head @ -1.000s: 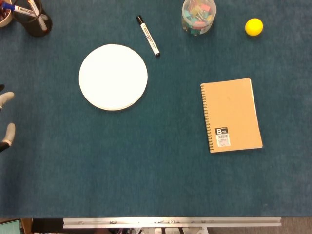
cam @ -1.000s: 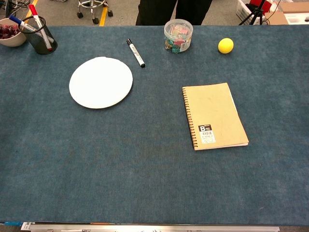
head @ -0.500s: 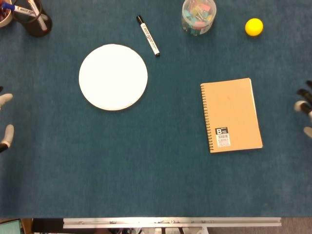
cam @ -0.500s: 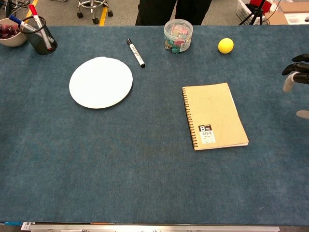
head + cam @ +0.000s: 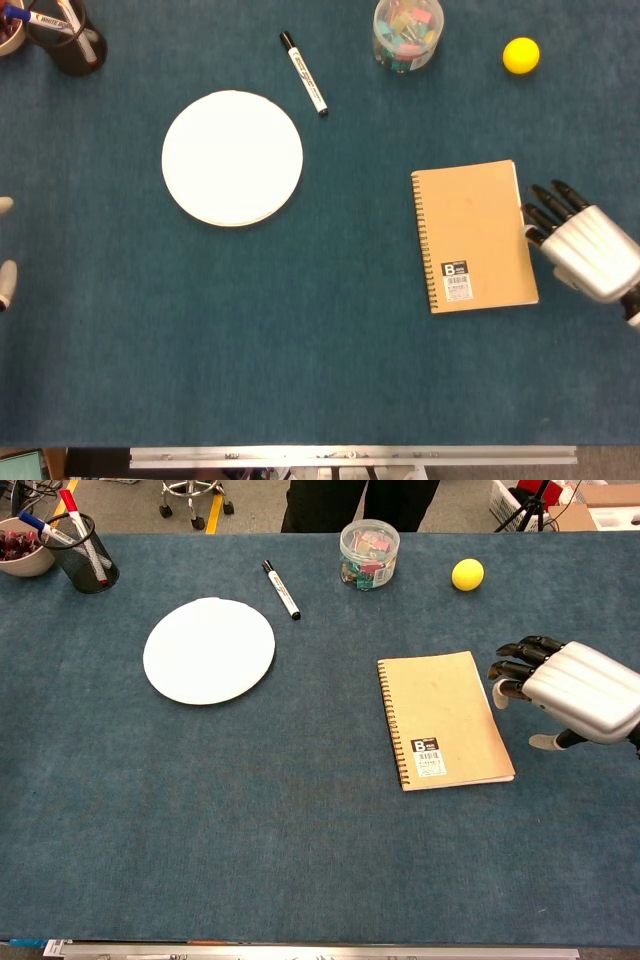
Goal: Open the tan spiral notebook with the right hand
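The tan spiral notebook point(image 5: 473, 237) is laid shut on the worktop point(image 5: 300, 330), just beside the empty right robot hand point(image 5: 583, 246) with fingers apart, and it could be pushed away if its edge is missed.

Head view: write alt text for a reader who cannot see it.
A closed tan spiral notebook lies on a blue table, the right hand beside its right edge, holding nothing. Farther off are a white plate, marker, clip jar and yellow ball.
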